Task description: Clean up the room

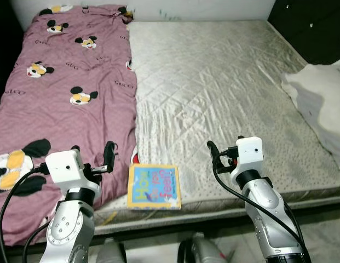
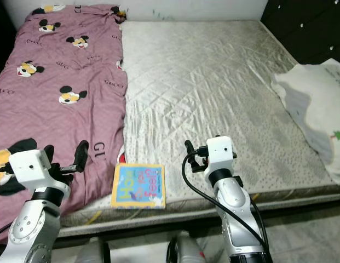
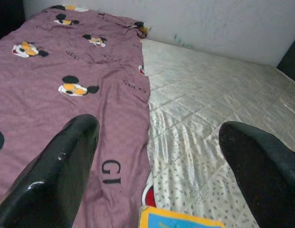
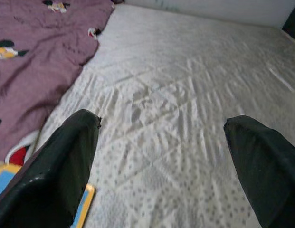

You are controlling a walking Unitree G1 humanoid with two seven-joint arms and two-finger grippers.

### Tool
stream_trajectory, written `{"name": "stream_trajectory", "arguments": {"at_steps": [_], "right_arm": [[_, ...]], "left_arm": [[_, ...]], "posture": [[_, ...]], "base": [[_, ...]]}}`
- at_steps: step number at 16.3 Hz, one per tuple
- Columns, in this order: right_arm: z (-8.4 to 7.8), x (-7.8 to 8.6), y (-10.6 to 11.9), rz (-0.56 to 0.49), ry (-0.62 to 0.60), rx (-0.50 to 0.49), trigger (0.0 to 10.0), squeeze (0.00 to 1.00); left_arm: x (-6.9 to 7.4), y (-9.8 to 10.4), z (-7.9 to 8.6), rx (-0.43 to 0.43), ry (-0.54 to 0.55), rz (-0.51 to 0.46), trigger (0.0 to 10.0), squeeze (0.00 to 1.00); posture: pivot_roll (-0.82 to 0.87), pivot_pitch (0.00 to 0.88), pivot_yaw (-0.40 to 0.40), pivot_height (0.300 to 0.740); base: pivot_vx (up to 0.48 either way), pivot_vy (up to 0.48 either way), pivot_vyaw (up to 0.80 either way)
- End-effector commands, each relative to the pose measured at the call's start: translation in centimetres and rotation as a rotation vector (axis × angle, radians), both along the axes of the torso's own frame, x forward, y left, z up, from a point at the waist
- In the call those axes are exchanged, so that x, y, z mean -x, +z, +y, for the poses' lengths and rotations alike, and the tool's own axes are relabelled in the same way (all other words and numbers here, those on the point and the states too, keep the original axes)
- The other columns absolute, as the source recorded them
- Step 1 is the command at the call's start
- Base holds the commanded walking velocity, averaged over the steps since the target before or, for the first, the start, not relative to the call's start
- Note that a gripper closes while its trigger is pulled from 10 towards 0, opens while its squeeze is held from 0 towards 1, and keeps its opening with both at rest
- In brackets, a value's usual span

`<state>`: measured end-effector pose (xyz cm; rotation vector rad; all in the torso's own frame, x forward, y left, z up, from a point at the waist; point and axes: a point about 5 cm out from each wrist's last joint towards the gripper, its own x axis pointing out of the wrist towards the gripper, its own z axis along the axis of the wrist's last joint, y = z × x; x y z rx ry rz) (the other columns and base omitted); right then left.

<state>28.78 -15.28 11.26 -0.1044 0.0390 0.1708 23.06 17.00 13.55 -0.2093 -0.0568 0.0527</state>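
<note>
Here, both grippers hover with fingers spread wide and empty: the left gripper (image 1: 93, 160) and right gripper (image 1: 218, 156) flank the colourful book (image 1: 154, 187) on the mattress (image 1: 213, 82) edge.

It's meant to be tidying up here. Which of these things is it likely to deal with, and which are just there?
Probably to tidy:
book at the mattress's near edge
purple blanket spread on the left
white cloth on the right

Just there:
mattress
wall
dark furniture
</note>
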Motion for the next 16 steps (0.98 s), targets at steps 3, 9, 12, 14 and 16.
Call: {"name": "stream_trajectory", "arguments": {"at_steps": [3,9,12,14,16], "right_arm": [[-0.22,0.08,-0.51,0.025,0.008,0.010,10.0,0.00],[0.08,-0.14,-0.62,0.029,0.039,0.023,10.0,0.00],[0.22,-0.25,-0.69,0.029,0.052,0.032,10.0,0.00],[0.35,-0.38,-0.53,0.018,0.062,0.038,10.0,0.00],[0.42,-0.45,-0.61,0.021,0.066,0.039,10.0,0.00]], "left_arm": [[-0.09,-0.39,-0.08,0.005,0.010,0.021,10.0,0.00],[-0.12,-0.47,-0.13,0.007,0.022,0.021,10.0,0.00],[-0.32,-0.37,-0.17,0.004,0.023,0.013,10.0,0.00],[-0.34,-0.40,-0.11,0.004,0.029,0.013,10.0,0.00],[-0.35,-0.36,-0.13,0.005,0.030,0.012,10.0,0.00]], "posture": [[-0.02,0.190,-0.053,0.642],[-0.01,0.179,-0.058,0.612],[-0.01,0.173,-0.062,0.578],[-0.01,0.172,-0.065,0.566],[-0.01,0.175,-0.064,0.566]], "base": [[0.000,0.000,0.00],[0.000,0.000,0.00],[0.000,0.000,0.00],[0.000,0.000,0.00],[0.000,0.000,0.00]]}}
